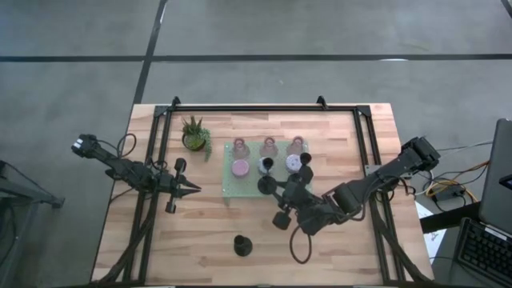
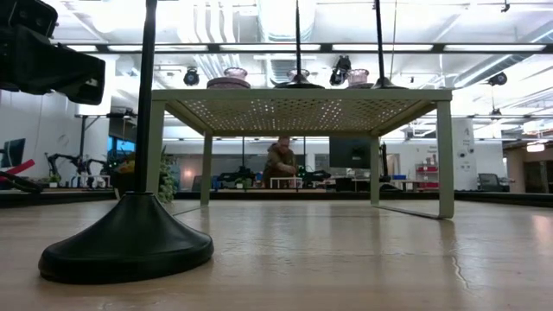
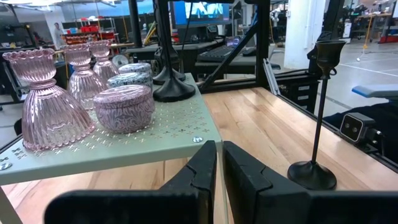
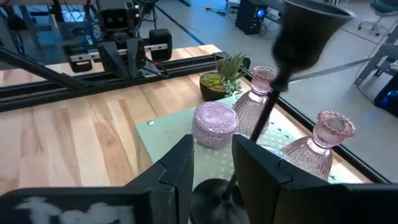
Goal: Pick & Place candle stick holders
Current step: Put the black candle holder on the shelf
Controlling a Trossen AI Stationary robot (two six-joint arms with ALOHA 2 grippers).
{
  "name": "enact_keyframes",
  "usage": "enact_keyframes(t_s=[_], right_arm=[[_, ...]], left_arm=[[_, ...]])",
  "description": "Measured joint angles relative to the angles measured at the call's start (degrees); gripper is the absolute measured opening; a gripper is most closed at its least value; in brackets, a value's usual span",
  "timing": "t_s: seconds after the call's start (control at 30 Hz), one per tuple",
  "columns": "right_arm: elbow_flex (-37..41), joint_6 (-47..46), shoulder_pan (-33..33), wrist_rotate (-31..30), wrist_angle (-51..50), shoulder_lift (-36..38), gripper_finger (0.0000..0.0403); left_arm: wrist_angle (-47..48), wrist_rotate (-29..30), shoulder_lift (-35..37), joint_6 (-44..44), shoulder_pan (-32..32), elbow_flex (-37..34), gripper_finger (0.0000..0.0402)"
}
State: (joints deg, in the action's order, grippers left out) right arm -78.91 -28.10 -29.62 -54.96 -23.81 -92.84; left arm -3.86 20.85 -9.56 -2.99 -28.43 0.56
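Note:
A pale green perforated tray (image 1: 230, 186) stands on four legs mid-table. On it stand three pink glass candle stick holders (image 1: 268, 147), low round pale ones (image 1: 240, 168) and black ones (image 1: 266, 166). My right gripper (image 4: 213, 142) is open at the tray's near right side. Its fingers stand either side of a black knobbed holder (image 4: 268, 102), whose round base (image 4: 214, 198) rests on the tray. Another black holder (image 1: 242, 245) stands on its base on the table near the front edge. My left gripper (image 1: 190, 189) is shut, level, left of the tray.
A small green potted plant (image 1: 194, 134) sits at the tray's far left corner. A black frame (image 1: 264, 109) runs along the table's far and side edges. Bare wood lies between the tray and the front edge, around the lone black holder (image 2: 130, 242).

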Motion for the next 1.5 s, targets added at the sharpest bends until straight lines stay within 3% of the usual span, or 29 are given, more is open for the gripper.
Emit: enact_keyframes(t_s=[0.4, 1.17, 1.5], right_arm=[[0.0, -0.21, -1.19, 1.29, -1.58, 0.04, 0.0075], [0.38, 4.48, -5.9, 18.34, -2.25, 0.09, 0.0008], [8.59, 5.88, -10.6, 25.53, 1.36, 2.21, 0.0008]], left_arm=[[0.02, 0.0, 0.0, -0.01, 0.0, -0.01, 0.0032], [0.02, 0.0, 0.0, -0.02, 0.01, 0.01, 0.0032], [0.01, -0.01, 0.0, -0.01, 0.0, 0.0, 0.0032]])
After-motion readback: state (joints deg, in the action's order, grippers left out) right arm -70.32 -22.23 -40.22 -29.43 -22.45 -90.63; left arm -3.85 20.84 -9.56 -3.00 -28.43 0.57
